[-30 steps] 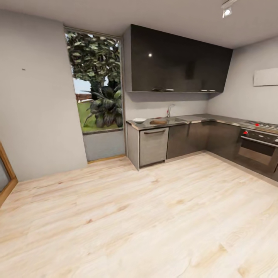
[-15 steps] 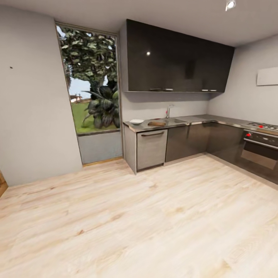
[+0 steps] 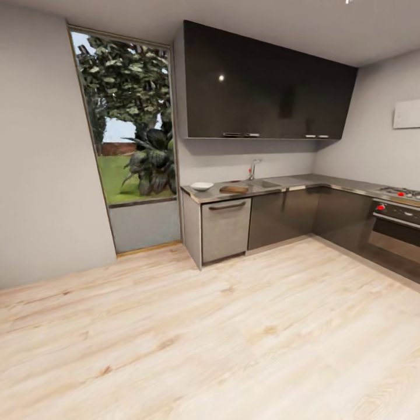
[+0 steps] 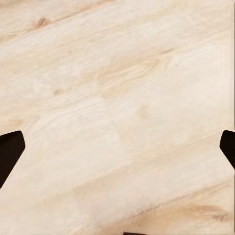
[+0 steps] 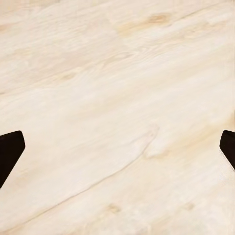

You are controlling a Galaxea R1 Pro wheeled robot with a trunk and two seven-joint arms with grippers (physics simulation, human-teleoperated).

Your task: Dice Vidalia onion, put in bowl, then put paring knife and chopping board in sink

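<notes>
Across the room stands the kitchen, with glossy black upper cabinets [image 3: 262,84] over a grey countertop [image 3: 309,182]. On its left end sit the white bowl [image 3: 202,186] and, beside it, the brown chopping board [image 3: 234,189]. The sink [image 3: 265,184] lies just right of the board, under a chrome tap [image 3: 254,168]. The Vidalia onion and the paring knife are too small or hidden to make out. My left gripper [image 4: 117,152] hangs open over the bare wooden floor. My right gripper [image 5: 117,152] is open over the floor as well, with nothing between its fingers.
Pale wooden floor [image 3: 221,338] stretches between me and the cabinets. A tall window [image 3: 131,116] with plants outside is left of the counter. An oven with red knobs [image 3: 396,224] and a hob stand at the right, along the counter's other leg.
The whole head view has shifted: the kitchen sits further left and looks larger, and the door frame at the far left has gone out of view. The camera moved, not the things.
</notes>
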